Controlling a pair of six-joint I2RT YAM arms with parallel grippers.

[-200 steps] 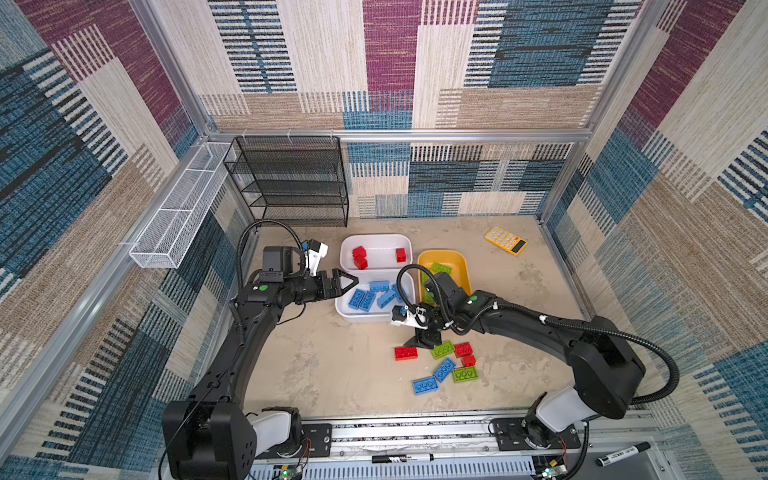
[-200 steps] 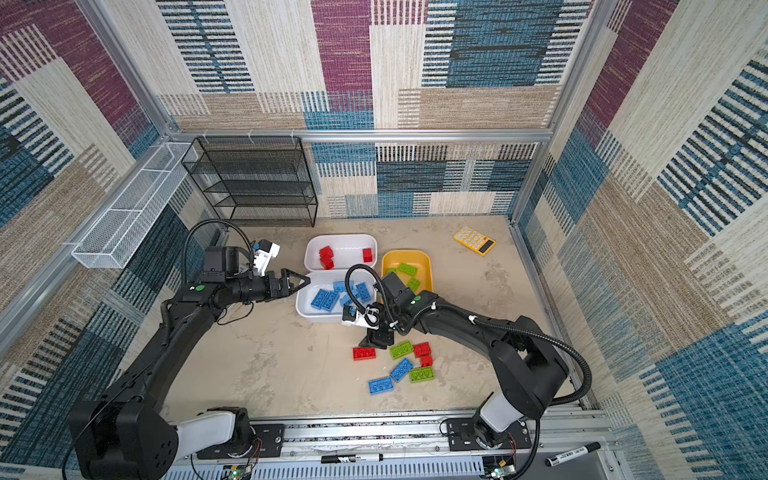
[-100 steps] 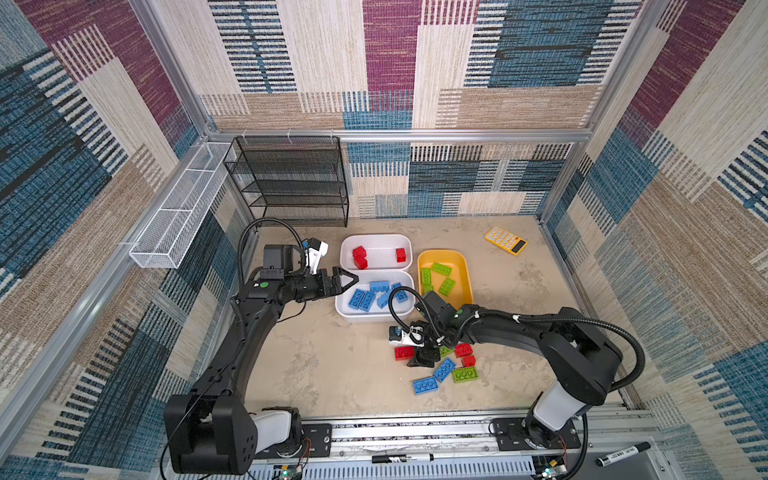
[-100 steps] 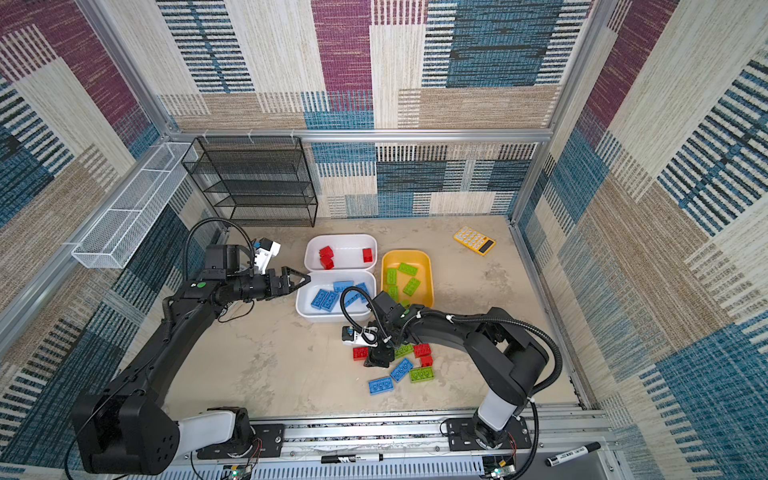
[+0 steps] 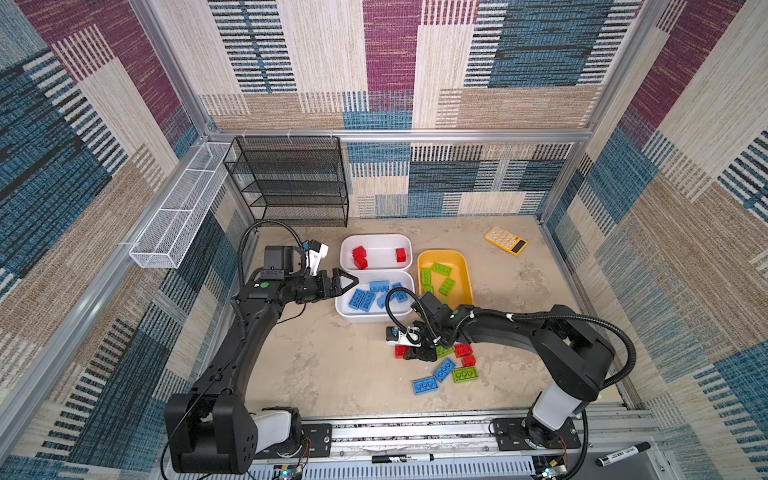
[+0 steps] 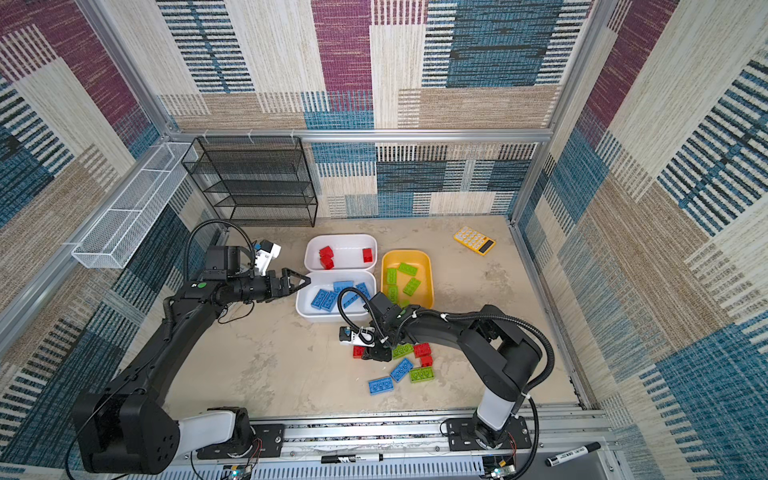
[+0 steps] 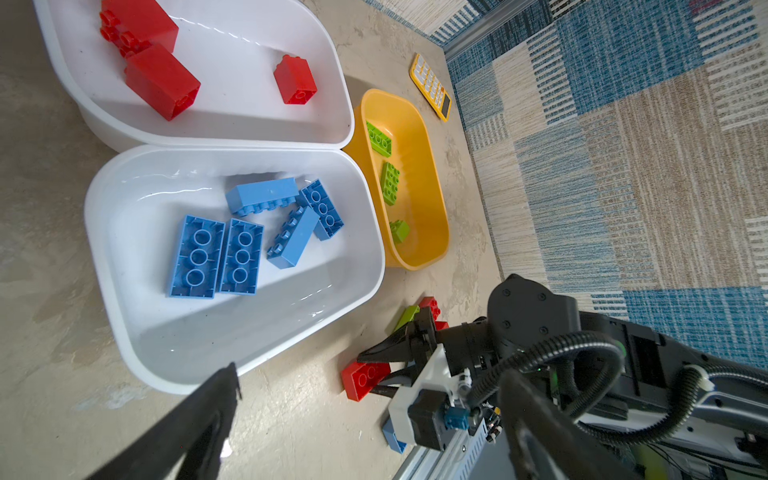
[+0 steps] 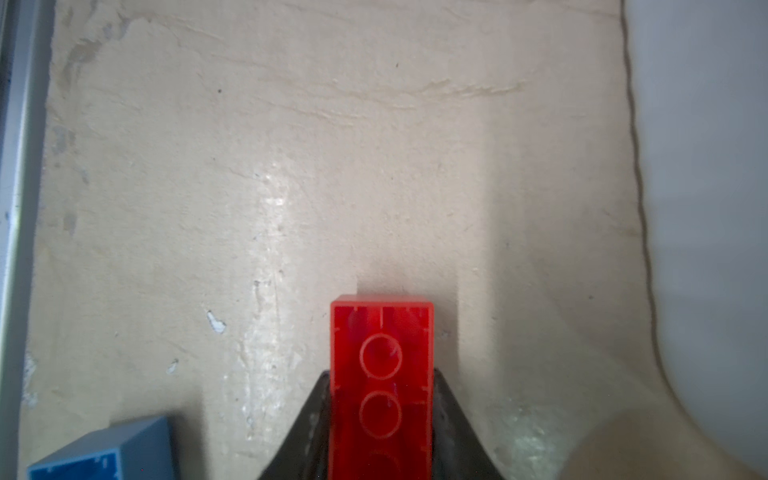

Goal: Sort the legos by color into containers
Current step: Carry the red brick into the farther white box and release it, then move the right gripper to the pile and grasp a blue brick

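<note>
My right gripper (image 8: 381,415) is shut on a red lego (image 8: 381,386) down at the floor, in front of the tubs; in both top views only the brick's left end (image 5: 400,351) (image 6: 358,351) shows. Loose legos lie just right of it: green (image 5: 464,375), blue (image 5: 425,385) and red (image 5: 462,350). My left gripper (image 5: 349,282) hangs open and empty at the left edge of the white container (image 5: 361,318) holding blue legos (image 7: 216,257). Behind that stands a white container (image 5: 376,239) with red legos. The yellow container (image 5: 467,282) holds green ones.
A yellow calculator (image 5: 505,240) lies at the back right. A black mesh rack (image 5: 291,183) stands at the back left, and a white wire basket (image 5: 178,208) hangs on the left wall. A marker (image 5: 621,455) lies on the front rail.
My right gripper has dropped from beside the tubs to the floor and shut on the red lego. The left arm has not moved.
</note>
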